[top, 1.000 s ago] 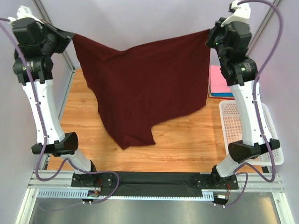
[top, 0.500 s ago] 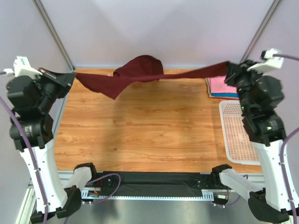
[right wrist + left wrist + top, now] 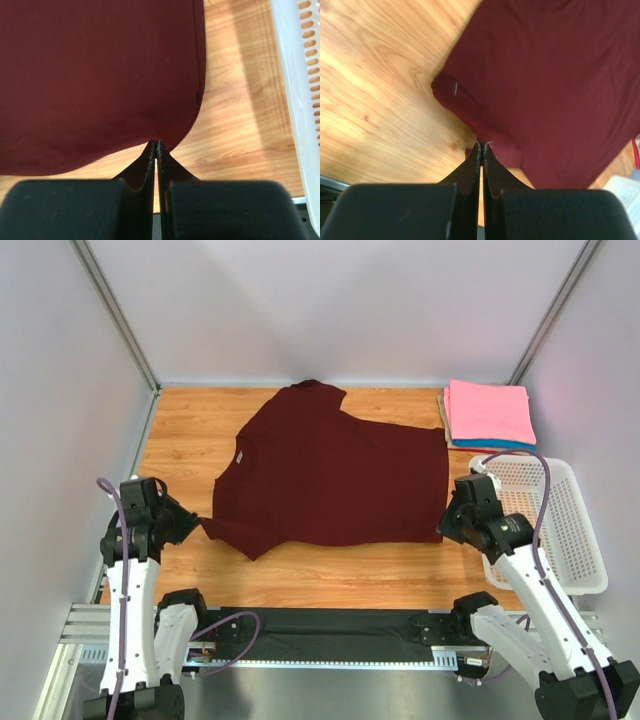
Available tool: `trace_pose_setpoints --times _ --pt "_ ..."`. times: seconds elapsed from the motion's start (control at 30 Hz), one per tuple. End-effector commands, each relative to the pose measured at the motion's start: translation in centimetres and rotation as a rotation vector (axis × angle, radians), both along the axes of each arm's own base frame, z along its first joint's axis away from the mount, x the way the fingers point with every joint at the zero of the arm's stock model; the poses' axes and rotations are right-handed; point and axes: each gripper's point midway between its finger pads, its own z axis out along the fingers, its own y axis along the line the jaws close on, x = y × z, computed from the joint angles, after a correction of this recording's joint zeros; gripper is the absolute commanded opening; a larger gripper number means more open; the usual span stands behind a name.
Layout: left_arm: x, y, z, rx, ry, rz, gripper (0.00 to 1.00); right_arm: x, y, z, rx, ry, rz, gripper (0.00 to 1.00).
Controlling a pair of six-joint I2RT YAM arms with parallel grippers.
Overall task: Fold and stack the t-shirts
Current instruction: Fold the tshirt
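The dark maroon t-shirt (image 3: pixel 330 475) lies spread with its far part on the wooden table and its near edge held up, neck label toward the left, one sleeve pointing to the back. My left gripper (image 3: pixel 197 525) is shut on the shirt's near left sleeve edge (image 3: pixel 485 142), a little above the table. My right gripper (image 3: pixel 444 527) is shut on the shirt's near right hem corner (image 3: pixel 156 141). A stack of folded t-shirts (image 3: pixel 488 413), pink on top with blue and tan edges below, sits at the back right.
A white perforated plastic basket (image 3: pixel 575 530) stands along the right edge, right beside my right arm; its rim shows in the right wrist view (image 3: pixel 300 100). Grey walls close in the left, back and right sides.
Both arms have swung down from high up to a little above the table, laying the maroon shirt, first hanging and then stretched in the air, partly on the table. Both grippers kept their hold.
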Motion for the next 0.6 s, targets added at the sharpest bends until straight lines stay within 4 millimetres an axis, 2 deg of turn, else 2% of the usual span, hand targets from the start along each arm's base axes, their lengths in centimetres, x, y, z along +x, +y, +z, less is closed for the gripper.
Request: trace_pose_setpoints --times 0.0,0.07,0.17,0.4,0.47,0.57 --pt "0.1 2.6 2.0 0.126 -0.061 0.082 0.0 -0.7 0.2 0.3 0.034 -0.009 -0.014 0.0" --pt "-0.4 3.9 2.9 0.191 -0.069 0.127 0.0 -1.0 1.0 0.3 0.068 0.013 0.0 0.0" --pt "-0.8 4.2 3.5 0.212 -0.081 0.138 0.0 -1.6 2.2 -0.8 0.125 0.081 0.019 0.0" --pt "-1.6 4.1 2.4 0.234 -0.052 0.1 0.0 -2.6 2.3 -2.2 0.145 0.118 -0.008 0.0" --pt "-2.9 4.8 2.0 0.272 0.002 0.128 0.0 -2.7 2.3 -2.5 0.141 0.126 -0.01 0.0" --pt "-4.5 6.3 3.4 0.347 -0.02 0.197 0.0 -2.8 2.6 -2.9 0.13 0.137 0.006 0.0"
